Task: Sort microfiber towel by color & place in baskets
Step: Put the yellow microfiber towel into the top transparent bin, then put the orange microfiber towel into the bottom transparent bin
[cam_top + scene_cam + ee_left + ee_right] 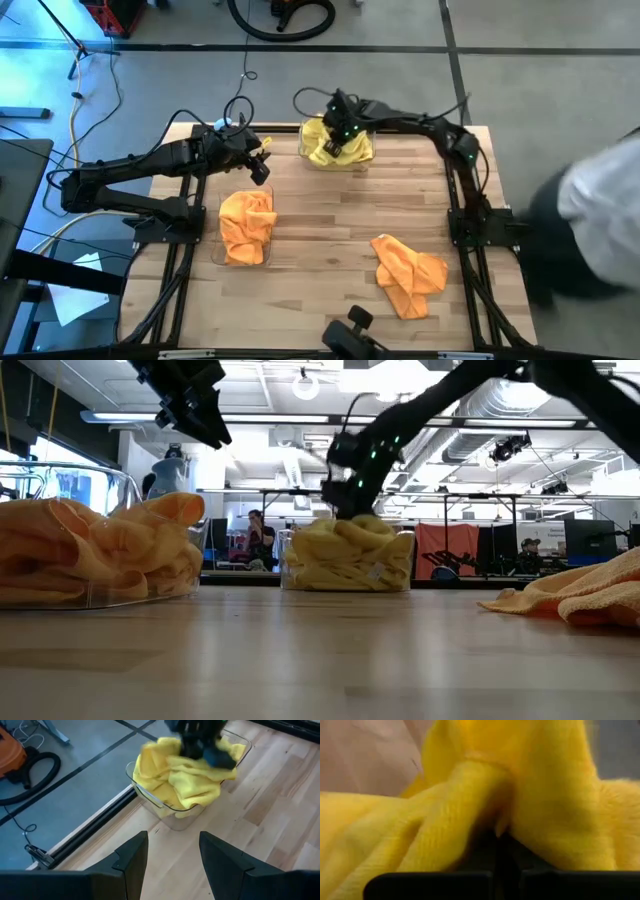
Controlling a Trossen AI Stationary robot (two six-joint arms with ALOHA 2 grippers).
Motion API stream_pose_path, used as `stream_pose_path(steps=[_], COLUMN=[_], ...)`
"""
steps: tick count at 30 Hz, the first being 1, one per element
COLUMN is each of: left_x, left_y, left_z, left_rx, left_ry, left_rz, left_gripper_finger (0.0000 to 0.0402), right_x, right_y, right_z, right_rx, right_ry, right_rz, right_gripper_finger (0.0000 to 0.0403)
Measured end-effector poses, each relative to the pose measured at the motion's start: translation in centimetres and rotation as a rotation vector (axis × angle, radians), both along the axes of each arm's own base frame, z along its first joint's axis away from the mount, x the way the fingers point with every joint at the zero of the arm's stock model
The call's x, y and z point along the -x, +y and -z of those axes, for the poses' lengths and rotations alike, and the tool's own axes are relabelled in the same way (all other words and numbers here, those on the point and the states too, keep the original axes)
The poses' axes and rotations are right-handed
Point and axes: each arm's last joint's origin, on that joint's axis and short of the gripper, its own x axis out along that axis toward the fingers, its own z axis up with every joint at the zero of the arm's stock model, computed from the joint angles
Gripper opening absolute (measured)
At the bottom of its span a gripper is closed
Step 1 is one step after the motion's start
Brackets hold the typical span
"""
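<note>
R tool (343, 133) pinched shut on yellow towel (330, 148) in far clear basket (305, 150).
L tool (262, 160) hangs above the surface (330, 225) w/ fingers apart, holding nothing, just left of that basket. Near-left basket (215, 250) holds orange towel (246, 225). 2nd orange towel (408, 275) lies loose on surface, near-right, well apart from both baskets. Person (262, 538) seated in room behind.

The right gripper (501, 837) is buried in yellow towel (470, 815) — its fingertips are lost in the folds. A person (595, 225) at the table's right side is a blur, cut off by the edge. The far basket (172, 812) is half hidden — its walls barely show under the cloth.
</note>
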Motion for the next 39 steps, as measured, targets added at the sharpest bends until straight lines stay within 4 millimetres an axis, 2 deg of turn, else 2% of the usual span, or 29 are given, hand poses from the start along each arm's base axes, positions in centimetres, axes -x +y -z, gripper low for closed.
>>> stream_pose_path(steps=[3,6,11,16,20,24,29,35,39], left_x=[0.0,0.0,0.0,0.0,0.0,0.0,0.1,0.5,0.7], left_y=[0.0,0.0,0.0,0.0,0.0,0.0,-0.1,-0.2,-0.3], left_z=[0.0,0.0,0.0,0.0,0.0,0.1,0.2,0.7,0.8], left_rx=[0.007,0.008,0.008,0.011,0.012,0.013,0.019,0.039,0.053], left_ry=[-0.007,-0.007,-0.008,-0.005,-0.004,-0.001,0.018,0.080,0.103], left_rz=[-0.007,-0.008,-0.008,-0.006,-0.003,-0.003,-0.002,0.001,0.010], left_gripper_finger=[0.0168,0.0168,0.0168,0.0168,0.0168,0.0168,0.0168,0.0168,0.0168], right_x=[-0.4,-0.6,-0.6,-0.6,-0.3,0.1,1.0,2.4,4.9], right_y=[-0.5,-0.7,-0.6,-0.5,-0.4,-0.1,1.0,4.9,8.8], right_z=[2.6,4.2,4.6,3.1,0.6,-2.9,-5.4,-7.8,-8.9], right_rx=[-0.066,-0.122,-0.151,-0.153,-0.144,-0.133,-0.207,-0.234,-0.172], right_ry=[0.029,0.042,0.040,0.016,0.020,0.005,0.066,0.074,0.019], right_rz=[0.035,0.035,0.033,0.042,0.050,0.055,0.108,0.111,0.190], right_gripper_finger=[0.0000,0.0002,0.0030,0.0086,0.0119,0.0131,0.0131,0.0131,0.0131])
